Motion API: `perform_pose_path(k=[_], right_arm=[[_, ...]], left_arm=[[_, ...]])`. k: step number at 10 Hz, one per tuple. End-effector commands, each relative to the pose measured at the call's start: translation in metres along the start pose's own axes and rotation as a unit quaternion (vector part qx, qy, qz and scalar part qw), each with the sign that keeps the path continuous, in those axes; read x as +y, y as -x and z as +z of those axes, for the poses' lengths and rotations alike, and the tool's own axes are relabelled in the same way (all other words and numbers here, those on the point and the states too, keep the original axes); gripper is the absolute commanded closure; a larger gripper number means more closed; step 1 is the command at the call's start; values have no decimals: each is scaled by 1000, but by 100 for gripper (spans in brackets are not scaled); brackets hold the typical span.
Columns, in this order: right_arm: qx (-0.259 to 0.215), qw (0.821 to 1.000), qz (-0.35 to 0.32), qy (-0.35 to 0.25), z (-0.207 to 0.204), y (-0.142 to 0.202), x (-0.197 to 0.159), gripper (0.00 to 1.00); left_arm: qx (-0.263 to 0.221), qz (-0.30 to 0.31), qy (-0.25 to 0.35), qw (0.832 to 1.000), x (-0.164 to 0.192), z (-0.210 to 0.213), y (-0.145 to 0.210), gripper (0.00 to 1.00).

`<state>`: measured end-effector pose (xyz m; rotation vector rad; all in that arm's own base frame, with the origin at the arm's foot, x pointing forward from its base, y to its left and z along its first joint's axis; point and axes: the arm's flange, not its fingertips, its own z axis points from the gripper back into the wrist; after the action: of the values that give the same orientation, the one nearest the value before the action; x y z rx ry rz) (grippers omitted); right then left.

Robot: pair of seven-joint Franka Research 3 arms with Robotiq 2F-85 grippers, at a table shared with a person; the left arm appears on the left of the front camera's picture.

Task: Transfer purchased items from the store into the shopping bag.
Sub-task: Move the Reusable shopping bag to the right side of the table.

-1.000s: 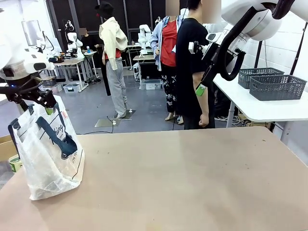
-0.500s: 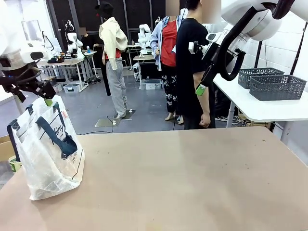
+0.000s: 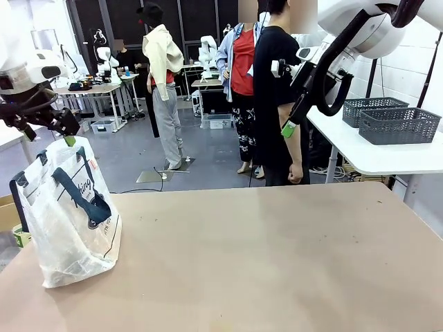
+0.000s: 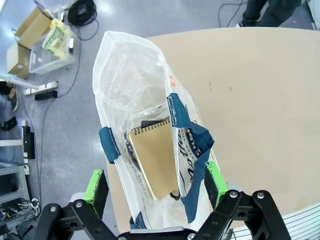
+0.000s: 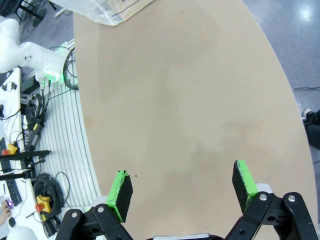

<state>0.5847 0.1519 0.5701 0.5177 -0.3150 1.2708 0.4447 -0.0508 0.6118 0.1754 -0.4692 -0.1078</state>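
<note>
While the translucent whitish plastic shopping bag (image 3: 68, 214) with navy blue strap handles stands upright at the near left corner of the tan, matte table (image 3: 277, 256), the left gripper (image 3: 67, 136) hangs just above the bag's mouth, and the left wrist view shows its green-padded fingers (image 4: 95, 183) spread wide on either side of the bag (image 4: 145, 150), gripping nothing. Inside the bag, a tan spiral-bound notebook (image 4: 152, 160) leans upright between the handles. The right gripper (image 3: 289, 128) is held high, well apart from the bag, above the table's far edge, in front of a person in black (image 3: 277, 97); the right wrist view shows its jaws released, with only bare tabletop (image 5: 190, 110) between the fingers (image 5: 120, 192). Apart from the bag, the table surface is smooth and plain. Beyond the table the room has a grey floor (image 3: 208, 155), and to the bag's far right a white side table (image 3: 387, 155) carries two dark grey slotted plastic baskets (image 3: 398, 124). Beside the bag on the floor lie cables and a cardboard box (image 4: 30, 32).
</note>
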Motion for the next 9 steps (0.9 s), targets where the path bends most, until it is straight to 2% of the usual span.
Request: perform_pose_path(k=[1,9], right_arm=[[2,1000,-8,-2,2,-1,1,0],[2,1000,-8,-2,2,-1,1,0]], left_arm=[[3,2,0,1000,2,-3,0,0],[3,2,0,1000,2,-3,0,0]])
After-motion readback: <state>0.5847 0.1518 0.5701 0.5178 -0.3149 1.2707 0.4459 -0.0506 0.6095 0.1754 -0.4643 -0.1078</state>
